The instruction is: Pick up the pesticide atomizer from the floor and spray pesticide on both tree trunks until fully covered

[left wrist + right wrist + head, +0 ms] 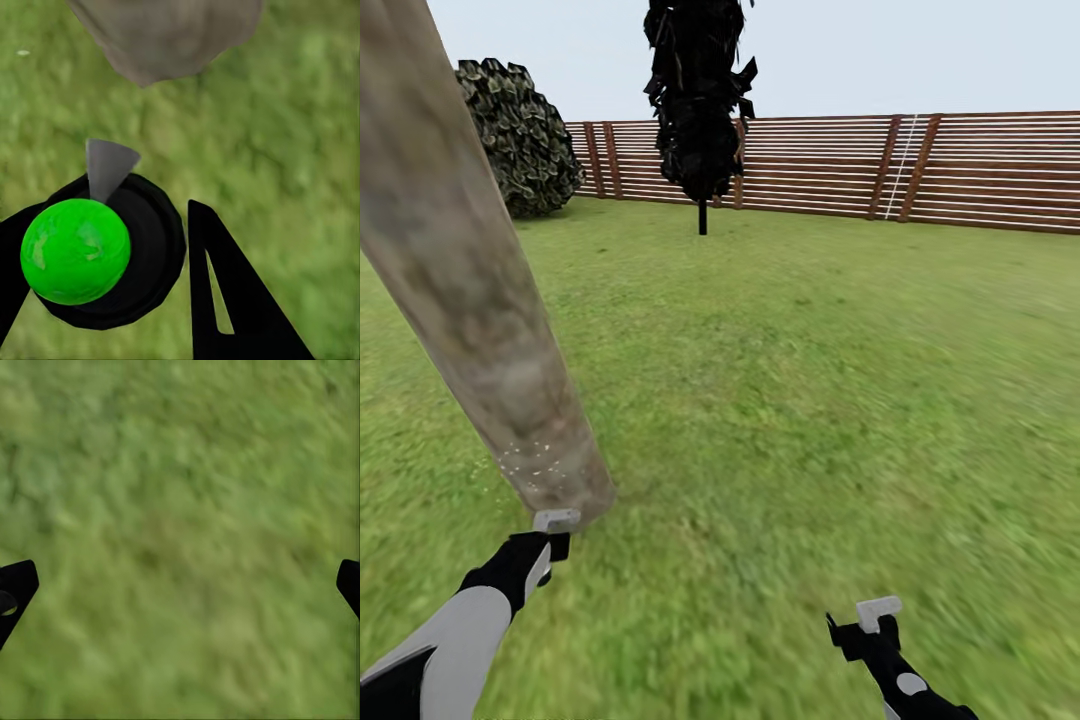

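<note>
The left gripper point(112, 262) holds the atomizer point(82, 251) close under the tree trunk point(470, 300); the right gripper point(180, 585) hangs wide. Pesticide point(530, 462) seemingly speckles only the base, so sweep upward.

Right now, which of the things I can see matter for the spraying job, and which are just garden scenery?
Part of the job:
- tree trunk, white pesticide specks near its base
- atomizer, held in the left gripper

Just scenery:
- fence
- round bush
- dark narrow tree
- grass
- right gripper, open and empty
</note>
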Controlling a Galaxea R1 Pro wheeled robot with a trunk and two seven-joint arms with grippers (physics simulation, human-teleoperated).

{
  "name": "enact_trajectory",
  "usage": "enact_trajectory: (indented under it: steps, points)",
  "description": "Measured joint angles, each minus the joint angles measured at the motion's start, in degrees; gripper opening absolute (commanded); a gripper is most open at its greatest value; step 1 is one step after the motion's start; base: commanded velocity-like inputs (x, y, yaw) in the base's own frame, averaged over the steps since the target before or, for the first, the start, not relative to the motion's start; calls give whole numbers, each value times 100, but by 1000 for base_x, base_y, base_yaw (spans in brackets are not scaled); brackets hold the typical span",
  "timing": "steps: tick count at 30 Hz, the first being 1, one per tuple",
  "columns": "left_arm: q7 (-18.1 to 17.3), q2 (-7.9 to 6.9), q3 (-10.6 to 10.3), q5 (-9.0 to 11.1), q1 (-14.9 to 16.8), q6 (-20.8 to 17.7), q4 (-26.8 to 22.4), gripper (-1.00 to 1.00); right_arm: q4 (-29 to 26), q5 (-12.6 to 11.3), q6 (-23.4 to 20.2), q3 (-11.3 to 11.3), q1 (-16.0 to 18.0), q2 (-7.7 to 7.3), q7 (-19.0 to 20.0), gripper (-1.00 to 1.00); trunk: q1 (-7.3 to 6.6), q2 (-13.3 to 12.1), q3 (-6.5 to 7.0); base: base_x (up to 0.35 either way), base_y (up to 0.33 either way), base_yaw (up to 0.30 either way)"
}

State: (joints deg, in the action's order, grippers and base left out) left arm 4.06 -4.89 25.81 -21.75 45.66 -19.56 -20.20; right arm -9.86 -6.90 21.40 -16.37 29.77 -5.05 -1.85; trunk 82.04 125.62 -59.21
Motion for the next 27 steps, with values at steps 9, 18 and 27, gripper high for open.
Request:
enact_trajectory:
  steps: [9, 18, 27]
  points:
    - [-22, 10, -24, -1, -215, -486, 92, -100, 1, -1, 6, 0, 1, 6, 1, 100, -2, 0, 0, 50, -2, 228]
    - [-17, -8, -35, -21, -220, -531, 94, -100, 3, 1, 6, 0, 0, -2, -1, 100, -3, 0, 0, 321, -21, 13]
    - [-17, -16, -43, -36, -227, -526, 93, -100, 0, 1, 7, 0, 0, 4, -2, 100, 2, 0, 0, 12, -235, 0]
